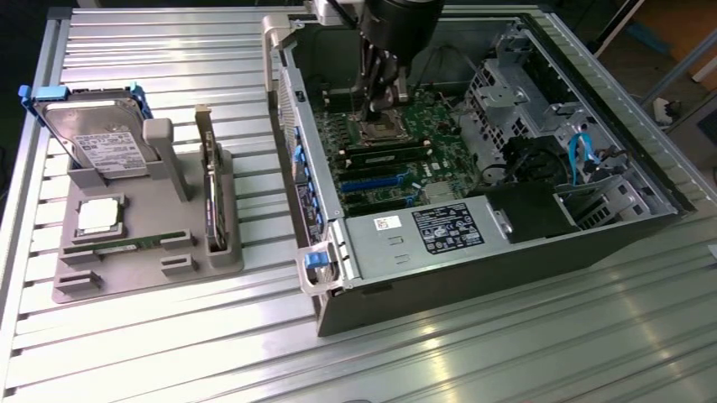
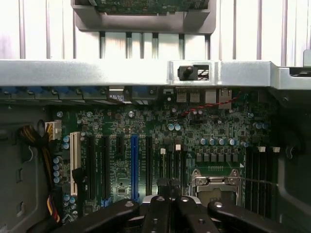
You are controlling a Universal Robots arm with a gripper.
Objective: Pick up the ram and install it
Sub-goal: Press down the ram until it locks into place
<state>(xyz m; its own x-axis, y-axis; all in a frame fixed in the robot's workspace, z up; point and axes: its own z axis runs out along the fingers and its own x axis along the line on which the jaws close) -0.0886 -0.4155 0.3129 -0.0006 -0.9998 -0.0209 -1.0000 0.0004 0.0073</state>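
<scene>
My gripper point(image 1: 375, 111) is down inside the open computer case point(image 1: 336, 252), low over the motherboard point(image 2: 214, 126). Its fingers point(image 2: 156, 206) are shut, and I see no board between them. The tips sit over the black memory slots point(image 2: 171, 162) beside the CPU socket point(image 2: 214, 184). In the exterior view a narrow green ram stick point(image 1: 387, 154) lies seated in those slots just in front of the gripper. Whether the fingertips touch it I cannot tell. Another green stick point(image 1: 112, 245) rests in the grey holder tray point(image 1: 146, 281) outside the case.
The tray also holds a hard drive point(image 1: 101, 143), a CPU point(image 1: 99, 214) and an upright dark card point(image 1: 211, 193). Inside the case are a drive cage point(image 1: 521, 92), blue cables point(image 1: 580, 155) and a black power supply shroud point(image 1: 448, 228). The case wall point(image 2: 146, 73) stands close by.
</scene>
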